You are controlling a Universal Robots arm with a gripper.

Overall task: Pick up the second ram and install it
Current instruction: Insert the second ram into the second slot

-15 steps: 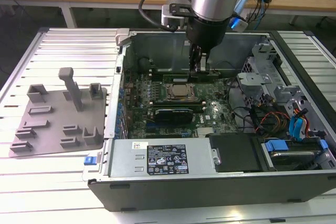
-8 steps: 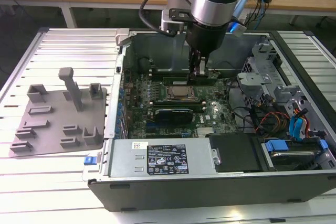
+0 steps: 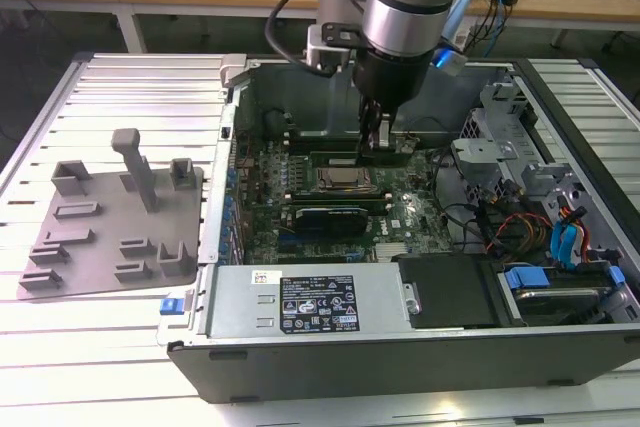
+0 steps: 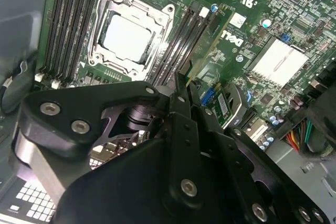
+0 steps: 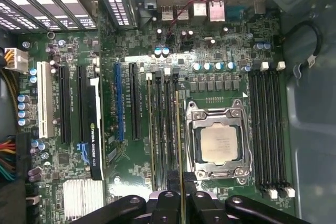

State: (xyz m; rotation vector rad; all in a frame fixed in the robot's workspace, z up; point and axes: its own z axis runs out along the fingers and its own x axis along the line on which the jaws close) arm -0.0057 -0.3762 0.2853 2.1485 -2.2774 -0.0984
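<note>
In the exterior view, the gripper (image 3: 376, 139) reaches into the open steel computer case (image 3: 400, 347), above the motherboard (image 3: 400, 222). In both wrist views, its black fingers (image 5: 168, 203) pinch the second ram (image 5: 181, 145), a thin green stick (image 4: 202, 59), edge-on over the slots beside the square metal CPU socket (image 5: 219, 142).

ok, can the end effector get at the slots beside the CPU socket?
Likely yes: the end effector, gripping the second ram, hangs just over those slots, with nothing visible between.
</note>
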